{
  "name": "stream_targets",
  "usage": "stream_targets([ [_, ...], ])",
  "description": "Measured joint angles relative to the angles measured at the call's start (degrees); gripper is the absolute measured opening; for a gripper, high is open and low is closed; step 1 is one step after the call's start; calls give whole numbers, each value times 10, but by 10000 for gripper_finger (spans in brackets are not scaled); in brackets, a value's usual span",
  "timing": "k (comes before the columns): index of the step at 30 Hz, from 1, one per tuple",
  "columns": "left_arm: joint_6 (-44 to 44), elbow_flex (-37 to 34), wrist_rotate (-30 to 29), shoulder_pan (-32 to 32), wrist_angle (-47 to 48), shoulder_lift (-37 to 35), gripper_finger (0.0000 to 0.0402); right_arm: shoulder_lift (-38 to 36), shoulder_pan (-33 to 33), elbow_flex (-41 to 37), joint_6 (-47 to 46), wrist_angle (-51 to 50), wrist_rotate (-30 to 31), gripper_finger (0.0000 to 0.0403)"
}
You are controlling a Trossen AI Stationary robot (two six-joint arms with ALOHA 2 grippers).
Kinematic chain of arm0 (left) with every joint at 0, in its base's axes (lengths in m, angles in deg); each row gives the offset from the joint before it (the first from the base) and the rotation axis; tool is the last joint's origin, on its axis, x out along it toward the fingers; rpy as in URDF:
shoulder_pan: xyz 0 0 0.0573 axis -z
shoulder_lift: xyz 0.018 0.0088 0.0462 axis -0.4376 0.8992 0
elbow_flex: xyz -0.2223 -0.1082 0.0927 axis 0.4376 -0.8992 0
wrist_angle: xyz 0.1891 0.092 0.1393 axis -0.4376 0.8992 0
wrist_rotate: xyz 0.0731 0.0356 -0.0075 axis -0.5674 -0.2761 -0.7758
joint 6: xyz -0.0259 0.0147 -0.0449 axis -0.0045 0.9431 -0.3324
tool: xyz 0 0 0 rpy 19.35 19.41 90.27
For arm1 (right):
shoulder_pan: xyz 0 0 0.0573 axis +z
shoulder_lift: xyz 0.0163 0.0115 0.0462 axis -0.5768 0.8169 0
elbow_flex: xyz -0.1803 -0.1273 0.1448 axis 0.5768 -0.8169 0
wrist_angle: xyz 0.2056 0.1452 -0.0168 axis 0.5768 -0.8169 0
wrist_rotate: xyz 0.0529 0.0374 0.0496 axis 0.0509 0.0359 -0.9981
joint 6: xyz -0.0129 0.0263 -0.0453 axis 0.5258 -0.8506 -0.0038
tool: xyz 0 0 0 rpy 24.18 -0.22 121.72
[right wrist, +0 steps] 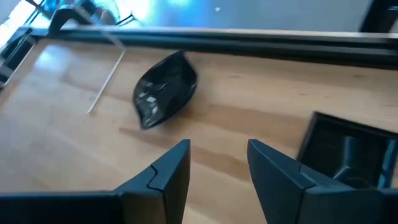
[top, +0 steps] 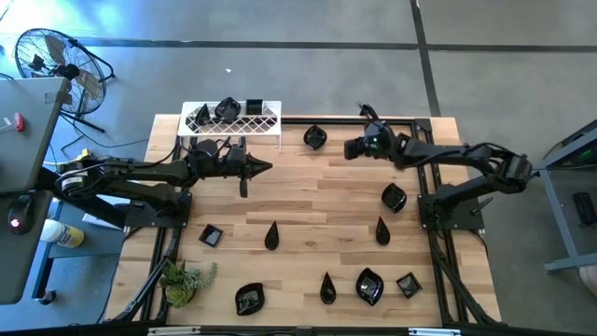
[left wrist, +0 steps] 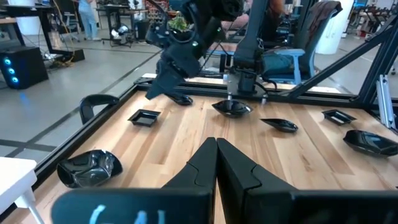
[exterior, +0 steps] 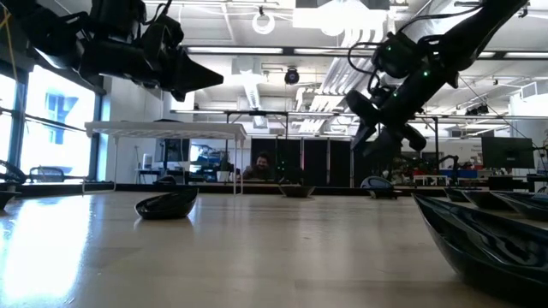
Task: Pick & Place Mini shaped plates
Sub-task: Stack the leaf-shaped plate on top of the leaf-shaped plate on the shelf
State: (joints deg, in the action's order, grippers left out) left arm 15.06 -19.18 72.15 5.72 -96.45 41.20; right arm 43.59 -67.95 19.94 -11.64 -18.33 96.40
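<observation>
The right gripper [right wrist: 217, 165] is held above the worktop [top: 308, 201] near a leaf-shaped plate [right wrist: 165, 88], its fingers parted and empty. The left gripper [top: 264, 168] is pressed shut beside the white rack [top: 233, 126]. Other black plates [top: 368, 286] are scattered across the worktop.

You're in a big open robotics lab: concrete floor [top: 280, 23], floor fan [top: 56, 61], ceiling lights [exterior: 342, 13], desks with monitors [exterior: 505, 152] behind the table.

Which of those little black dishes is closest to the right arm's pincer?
The square dish at the table's far edge, under the right arm. It lies just beside the right pincer; the others sit farther away.
</observation>
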Motion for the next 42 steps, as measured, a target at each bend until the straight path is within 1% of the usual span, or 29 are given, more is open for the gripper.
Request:
stream_targets([
  [4,-2,0,0,0,0,0,1,1,-28,8,-11,-14,-12,159],
  [7,-1,0,-1,0,0,0,1,30,-43,40,-7,-22,-25,164],
  [10,0,0,-6,0,-4,0,1,89,-46,102,16,-36,-44,169],
  [12,-1,0,-7,0,-4,0,1,136,-45,154,36,-66,-45,171],
  [15,-2,0,-6,0,-5,0,1,211,-49,224,42,-101,-55,173],
  [19,-8,0,5,0,-3,0,1,294,-50,281,39,-104,-92,172],
  [22,-11,0,9,0,0,0,1,331,-49,300,28,-105,-101,172],
  [25,-11,0,14,0,0,0,1,344,-49,303,20,-99,-99,168],
  [28,-11,0,14,0,0,0,1,345,-49,298,17,-90,-93,154],
  [33,-11,0,15,0,0,0,1,345,-42,298,17,-72,-97,107],
  [37,-11,0,16,0,0,0,1,345,-34,298,17,-77,-94,74],
  [42,-11,0,16,0,0,0,1,345,-31,298,14,-77,-90,63],
])
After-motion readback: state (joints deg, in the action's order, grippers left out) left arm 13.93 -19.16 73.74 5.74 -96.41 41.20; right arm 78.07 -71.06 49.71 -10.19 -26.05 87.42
